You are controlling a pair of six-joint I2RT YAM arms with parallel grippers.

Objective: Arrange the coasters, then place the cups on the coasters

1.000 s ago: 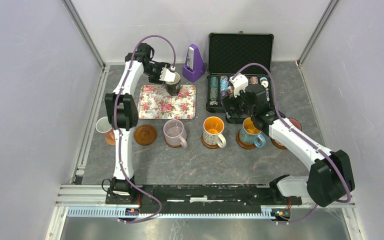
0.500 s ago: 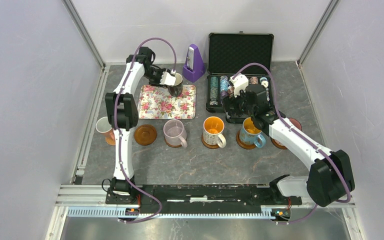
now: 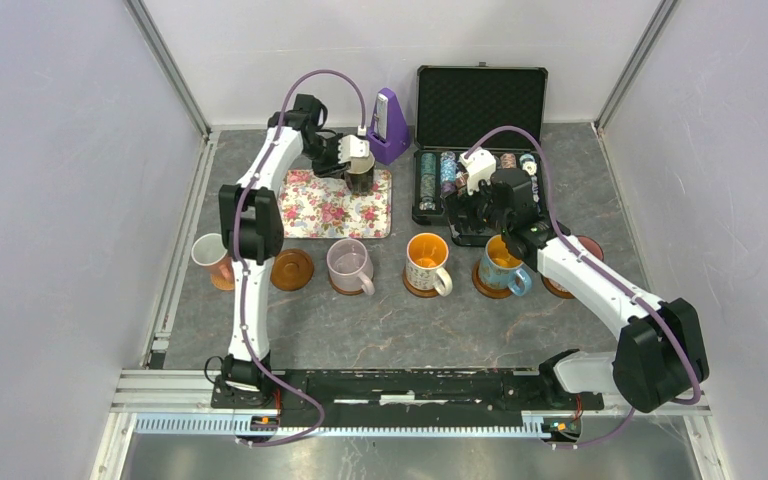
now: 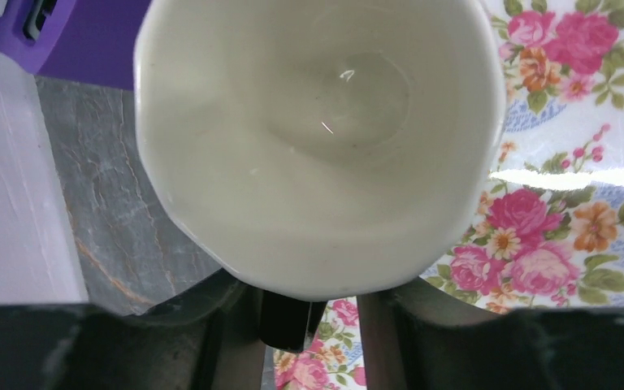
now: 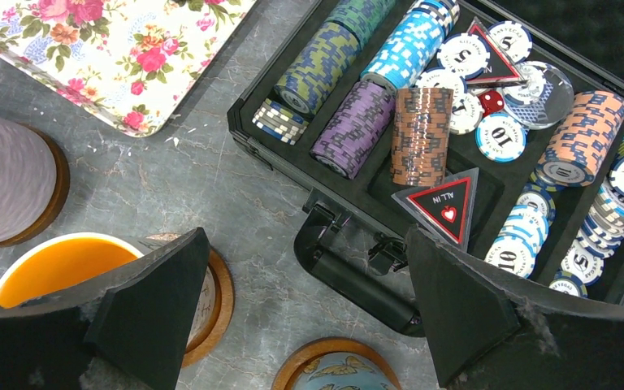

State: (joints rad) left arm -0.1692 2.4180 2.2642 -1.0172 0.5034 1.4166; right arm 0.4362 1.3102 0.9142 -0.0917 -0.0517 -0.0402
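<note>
— Near row?
— Pink mug, lilac mug on coasters; bare coaster betw. them.
— R gripper?
— Wide open, empty, above chip case.
— L gripper, further back?
— Astride black mug's handle, floral tray's far edge; grip or not, can't tell.

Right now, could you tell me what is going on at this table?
The left end effector is at the dark mug on the floral tray, jaws straddling its handle, not yet clamped. The right end effector hangs open near the poker chip case. The pink mug, lilac mug, white mug and blue mug sit on coasters in the front row; one coaster between them is bare, and another coaster peeks out behind the right arm.
</note>
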